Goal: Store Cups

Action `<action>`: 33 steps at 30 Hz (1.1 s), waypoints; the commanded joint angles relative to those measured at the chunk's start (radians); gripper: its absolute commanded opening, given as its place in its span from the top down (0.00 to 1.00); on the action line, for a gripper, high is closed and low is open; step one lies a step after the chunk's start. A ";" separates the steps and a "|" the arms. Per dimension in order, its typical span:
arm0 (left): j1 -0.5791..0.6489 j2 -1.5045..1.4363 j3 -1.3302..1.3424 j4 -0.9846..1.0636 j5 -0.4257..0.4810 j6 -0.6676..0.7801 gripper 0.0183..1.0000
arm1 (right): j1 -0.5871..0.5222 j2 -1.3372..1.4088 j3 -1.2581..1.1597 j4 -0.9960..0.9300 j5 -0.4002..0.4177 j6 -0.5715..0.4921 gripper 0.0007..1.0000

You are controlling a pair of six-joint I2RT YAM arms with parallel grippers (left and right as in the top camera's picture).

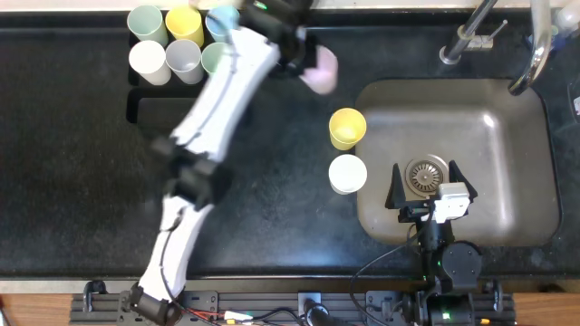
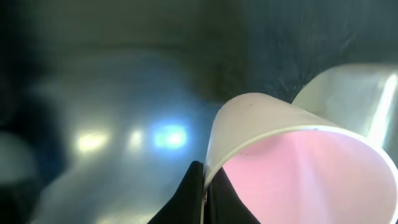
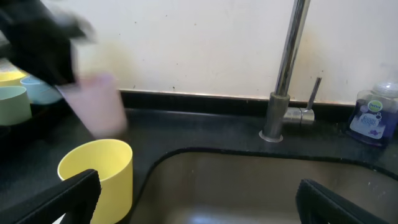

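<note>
1. Top view: left claw (image 1: 304, 59) holds a pink cup (image 1: 319, 68) lifted above the dark desk (image 1: 272, 181), between the sink (image 1: 507, 226) and the stored cups (image 1: 181, 41) at the far left corner
2. Left wrist view: its fingers (image 2: 180, 205) are clamped on the pink cup's wall at the rim, seemingly one inside & one outside. The mouth faces the camera, so the cup prob hangs tilted
3. Right claw (image 1: 426, 184) hangs over the sink, jaws apart, nothing in it
4. Yellow cup (image 1: 347, 127) & white cup (image 1: 347, 174) stand mouth-up on the desk just beside the sink's left edge, close together and not yet stored
5. Stored cups: six, in two rows on a black tray (image 1: 132, 98), mouths up
6. Step in hand, as a judgement: take the pink cup to the tray & set or nest it there
7. To do it well: level the cup before lowering, line it up squarely over a free spot or a cup's mouth, and come down straight so neighbours aren't knocked. Release only once it's seated
8. Rim pinch is thin & the cup is light, so quick moves could swing or slip it; go slow
9. Left forearm passes right beside the tray's near cups, so keep it clear of them
</note>
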State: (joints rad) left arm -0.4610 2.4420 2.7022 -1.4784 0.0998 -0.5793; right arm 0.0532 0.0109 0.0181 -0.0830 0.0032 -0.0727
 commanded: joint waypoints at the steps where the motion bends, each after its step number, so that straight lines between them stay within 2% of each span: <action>1: 0.193 -0.370 -0.211 0.010 -0.104 -0.084 0.98 | -0.002 -0.007 -0.013 0.005 -0.010 -0.002 0.00; 7: 0.469 -0.744 -0.853 0.293 -0.068 -0.111 0.98 | -0.002 -0.007 -0.013 0.005 -0.010 -0.002 0.00; 11: 0.571 -0.814 -1.096 0.393 -0.053 -0.164 0.98 | -0.002 -0.007 -0.013 0.005 -0.010 -0.002 0.00; 20: 0.605 -0.739 -1.136 0.402 -0.159 -0.164 0.98 | -0.002 -0.007 -0.013 0.005 -0.010 -0.002 0.00; 27: 0.646 -0.678 -1.136 0.404 -0.165 -0.163 0.98 | -0.002 -0.007 -0.013 0.005 -0.010 -0.002 0.00; 33: 0.690 -0.631 -1.136 0.422 -0.134 -0.162 0.98 | -0.002 -0.007 -0.013 0.005 -0.010 -0.002 0.00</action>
State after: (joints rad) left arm 0.2089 1.7927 1.5524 -1.0676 -0.0414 -0.7307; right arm 0.0532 0.0113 0.0181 -0.0826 0.0032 -0.0746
